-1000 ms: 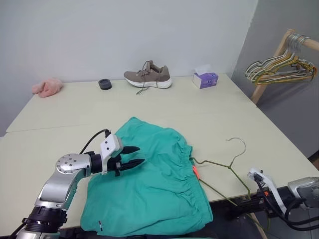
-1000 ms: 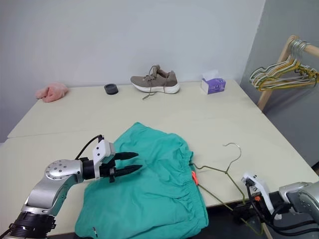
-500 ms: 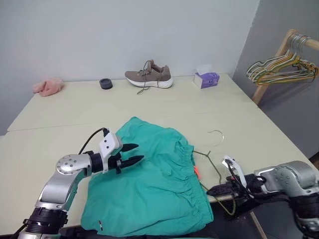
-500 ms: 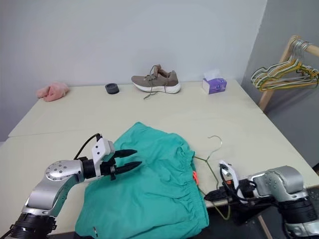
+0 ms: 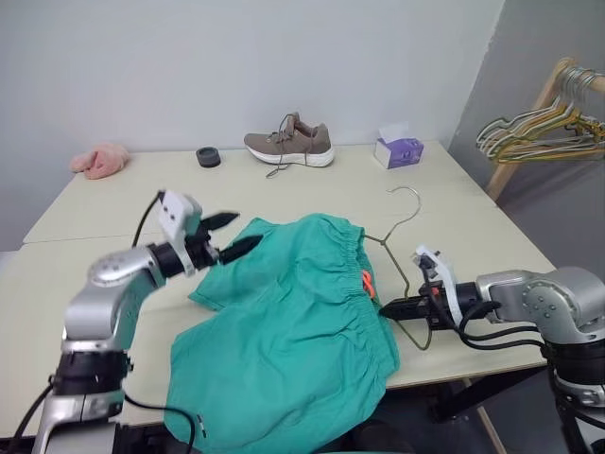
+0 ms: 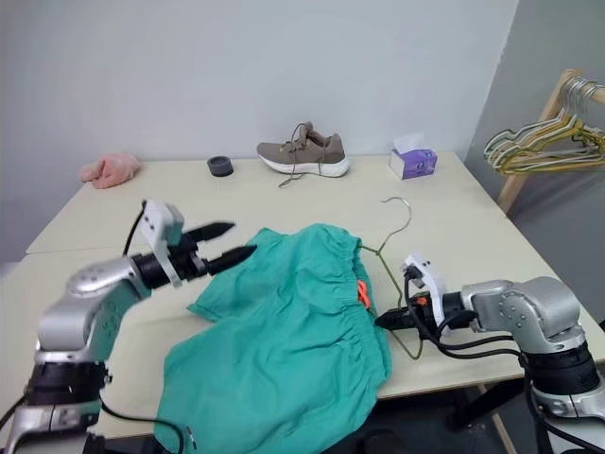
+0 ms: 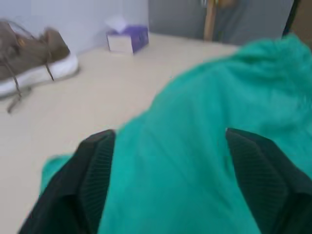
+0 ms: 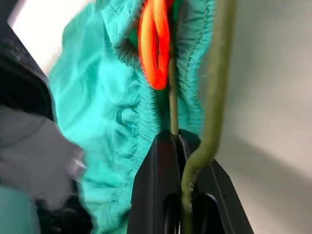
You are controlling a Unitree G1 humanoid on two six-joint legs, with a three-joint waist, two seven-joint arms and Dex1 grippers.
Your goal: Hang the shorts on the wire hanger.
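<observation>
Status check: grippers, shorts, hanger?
Right gripper shut on wire hanger by the waistband. Left gripper open at the shorts. Nothing in the way.

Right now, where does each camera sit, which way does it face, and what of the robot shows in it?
Head, both eyes: forward and down over the table; both arms, left hand, right hand.
Left wrist: along its open fingers at the shorts, with the shoe beyond.
Right wrist: along its shut fingers pinching the hanger, the orange drawstring ahead.
Shared: every view shows the shorts.
</observation>
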